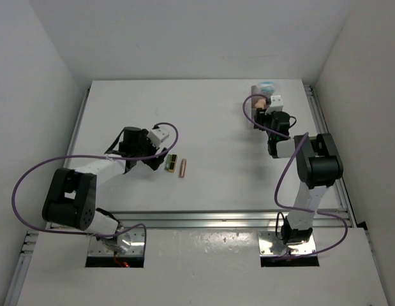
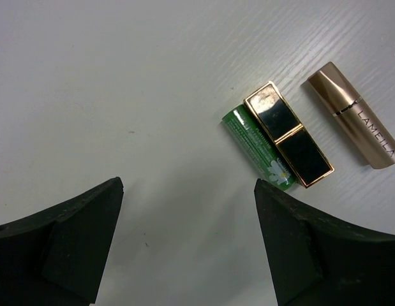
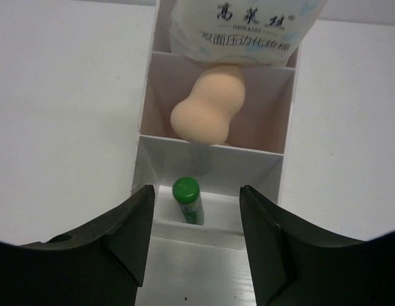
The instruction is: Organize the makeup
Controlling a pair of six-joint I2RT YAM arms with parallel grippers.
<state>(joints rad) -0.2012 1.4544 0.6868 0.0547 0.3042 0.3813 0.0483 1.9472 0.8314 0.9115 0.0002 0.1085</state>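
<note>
In the left wrist view a green tube lies flat against a black-and-gold stick, with a rose-gold lipstick just to their right. My left gripper stands open over bare table just short of them, nothing between its fingers. From above, the stick and lipstick lie right of the left gripper. A white tray holds a white-blue packet in its far compartment, a peach sponge in the middle one, and an upright green tube in the near one. My right gripper hangs open above that tube, not touching it.
The tray stands at the table's back right under the right wrist. White walls enclose the table on three sides. A metal rail runs along the near edge by the arm bases. Purple cables loop beside both arms.
</note>
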